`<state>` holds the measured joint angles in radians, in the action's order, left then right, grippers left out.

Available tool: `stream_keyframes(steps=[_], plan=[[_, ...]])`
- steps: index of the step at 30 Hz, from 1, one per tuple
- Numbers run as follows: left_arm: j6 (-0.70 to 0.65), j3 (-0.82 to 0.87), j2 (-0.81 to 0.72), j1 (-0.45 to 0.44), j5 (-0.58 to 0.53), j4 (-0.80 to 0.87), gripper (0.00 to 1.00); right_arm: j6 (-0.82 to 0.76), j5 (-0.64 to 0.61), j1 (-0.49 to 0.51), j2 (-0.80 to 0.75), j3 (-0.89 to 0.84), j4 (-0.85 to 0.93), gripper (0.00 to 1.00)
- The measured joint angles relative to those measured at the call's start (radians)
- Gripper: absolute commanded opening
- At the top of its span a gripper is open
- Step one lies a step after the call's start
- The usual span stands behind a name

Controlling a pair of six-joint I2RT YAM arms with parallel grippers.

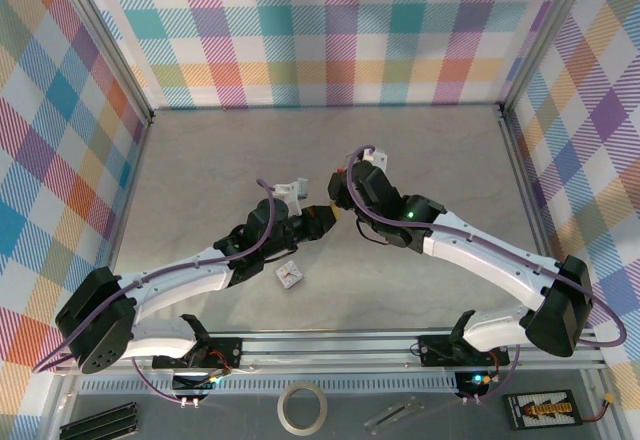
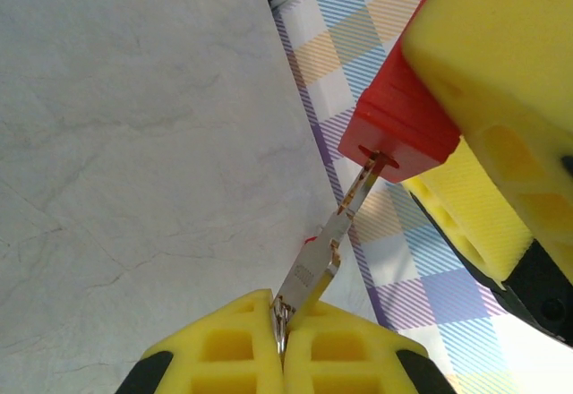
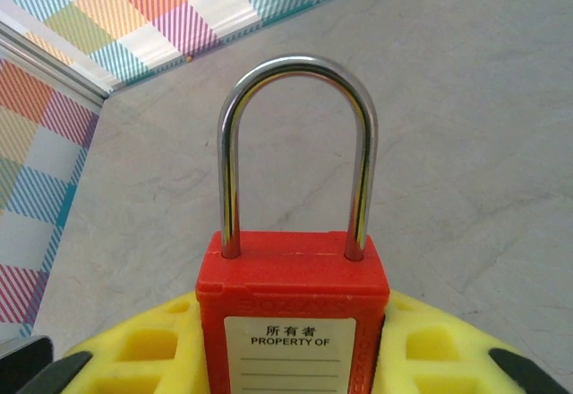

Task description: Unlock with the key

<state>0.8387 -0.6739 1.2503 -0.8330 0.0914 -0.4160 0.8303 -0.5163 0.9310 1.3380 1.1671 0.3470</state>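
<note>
Half done: left claw [image 2: 282, 327] is pinching the key [image 2: 313, 269], tip meeting the keyhole [image 2: 380, 157] at its one o'clock; right claw [image 3: 291, 358] is gripping the red padlock [image 3: 291, 295], shackle [image 3: 295, 63] not yet sprung.

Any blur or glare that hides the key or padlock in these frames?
Left wrist: key sharp, its tip at the padlock's keyhole, light even. Right wrist: bright streaks along the shackle, label legible. Top external: faint shadows on the table, key and padlock too small for detail.

red padlock [image 3: 293, 286], silver shackle [image 3: 231, 170], silver key [image 2: 313, 264], yellow foam pads [image 2: 224, 349], pastel plaid walls [image 1: 340, 30], grey marbled table [image 1: 300, 150]
</note>
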Motion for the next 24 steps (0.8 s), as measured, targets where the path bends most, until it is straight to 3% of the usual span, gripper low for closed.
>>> stream_keyframes(steps=[24], plan=[[-0.014, -0.012, -0.011, 0.032, 0.053, 0.069, 0.0, -0.004, 0.016, 0.005, -0.028, -0.095, -0.12, 0.0]])
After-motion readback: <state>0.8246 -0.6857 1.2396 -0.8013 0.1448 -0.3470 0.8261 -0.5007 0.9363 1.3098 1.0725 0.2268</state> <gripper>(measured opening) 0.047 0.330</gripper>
